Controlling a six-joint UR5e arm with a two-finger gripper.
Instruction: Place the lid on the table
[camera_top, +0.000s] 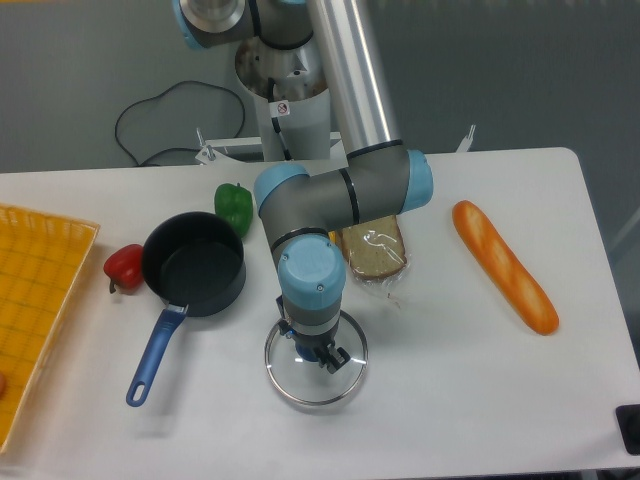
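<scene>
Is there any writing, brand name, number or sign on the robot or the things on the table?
No words or numbers can be read anywhere.
Small round red-ringed sticker on the robot's base column: too small to read.
Lid, saucepan, baguette: no labels visible.

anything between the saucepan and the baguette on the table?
Yes: in the camera view, the arm's wrist and the bagged bread slice lie between the saucepan and the baguette. The lid sits just below that line.
</scene>
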